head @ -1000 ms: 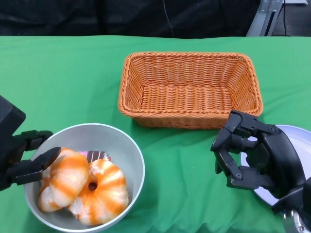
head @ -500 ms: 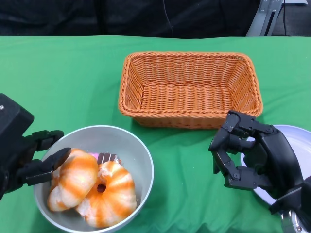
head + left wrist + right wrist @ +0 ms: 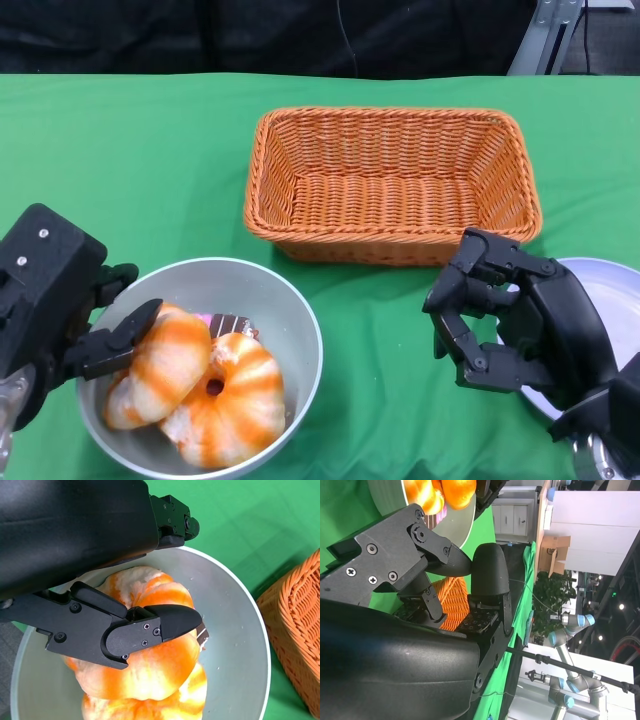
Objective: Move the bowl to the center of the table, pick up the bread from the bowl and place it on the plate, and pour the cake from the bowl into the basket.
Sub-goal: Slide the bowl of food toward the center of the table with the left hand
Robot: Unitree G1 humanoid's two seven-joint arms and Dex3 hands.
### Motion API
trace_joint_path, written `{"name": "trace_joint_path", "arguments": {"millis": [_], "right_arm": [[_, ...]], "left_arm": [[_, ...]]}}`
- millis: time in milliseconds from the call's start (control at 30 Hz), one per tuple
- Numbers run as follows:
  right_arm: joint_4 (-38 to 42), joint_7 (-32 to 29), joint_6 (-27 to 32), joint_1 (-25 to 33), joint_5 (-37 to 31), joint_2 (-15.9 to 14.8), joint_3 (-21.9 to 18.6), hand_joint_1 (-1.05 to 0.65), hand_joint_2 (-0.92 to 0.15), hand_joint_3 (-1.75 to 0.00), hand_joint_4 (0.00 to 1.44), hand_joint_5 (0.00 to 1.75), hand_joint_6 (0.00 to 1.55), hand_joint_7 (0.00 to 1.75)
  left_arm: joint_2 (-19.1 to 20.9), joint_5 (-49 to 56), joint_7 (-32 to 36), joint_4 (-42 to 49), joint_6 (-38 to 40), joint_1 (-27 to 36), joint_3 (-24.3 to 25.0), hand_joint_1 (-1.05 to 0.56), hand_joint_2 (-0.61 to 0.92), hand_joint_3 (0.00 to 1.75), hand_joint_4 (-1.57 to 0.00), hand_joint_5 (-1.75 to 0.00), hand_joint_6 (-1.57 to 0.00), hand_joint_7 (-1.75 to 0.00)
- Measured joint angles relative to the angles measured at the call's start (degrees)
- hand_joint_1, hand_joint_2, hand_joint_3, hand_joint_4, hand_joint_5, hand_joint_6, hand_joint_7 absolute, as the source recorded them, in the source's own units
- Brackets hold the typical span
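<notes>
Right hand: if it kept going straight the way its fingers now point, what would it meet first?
Probably the bowl. The right hand, empty with fingers closed, points across bare green cloth toward it. The basket lies off that line. Height is unclear, so it might pass above the rim.

My left hand (image 3: 60, 305) is a matte black block with flat faces and two small silver screw heads on top; its fingers (image 3: 150, 627) are angular black links fastened with cross-head screws. My right hand (image 3: 515, 325) is black too, built of jointed, boxy segments with a rounded shell behind them. Up close, I see its fingers (image 3: 490, 570) end in smooth rounded caps, with screws dotting the plates.
</notes>
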Motion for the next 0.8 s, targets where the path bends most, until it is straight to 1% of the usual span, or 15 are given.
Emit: {"name": "trace_joint_path", "arguments": {"millis": [233, 333, 600, 800], "right_arm": [[0.0, -0.3, -0.9, 0.0, -0.2, 0.3, 0.3, -0.21, -0.54, -1.08, 0.78, 1.74, 0.75, 1.36], [0.1, -0.4, -1.1, 0.0, -0.3, 0.4, 0.5, -0.21, -0.54, -1.09, 0.79, 1.74, 0.75, 1.35], [0.7, -0.5, -2.4, 0.0, -0.6, 0.4, 0.8, -0.21, -0.54, -1.09, 0.79, 1.73, 0.75, 1.33], [1.0, -0.5, -3.3, 0.0, -0.8, 0.3, 0.8, -0.20, -0.56, -1.07, 0.79, 1.72, 0.75, 1.33]], "left_arm": [[-2.2, 0.7, 2.3, -0.4, 0.8, 0.0, -0.1, -0.63, 0.92, 0.70, -0.14, -0.02, -0.07, -0.01], [-3.3, 0.8, 3.7, -0.7, 1.6, 0.0, 0.0, -0.63, 0.92, 0.69, -0.17, -0.03, -0.10, -0.02], [-4.8, 1.3, 5.8, -0.8, 1.5, 0.0, 0.1, -0.65, 0.92, 0.69, -0.17, -0.03, -0.09, -0.01], [-7.1, 1.2, 7.1, -0.8, 1.5, -0.2, 0.4, -0.65, 0.92, 0.70, -0.15, -0.01, -0.07, 0.00]]}}
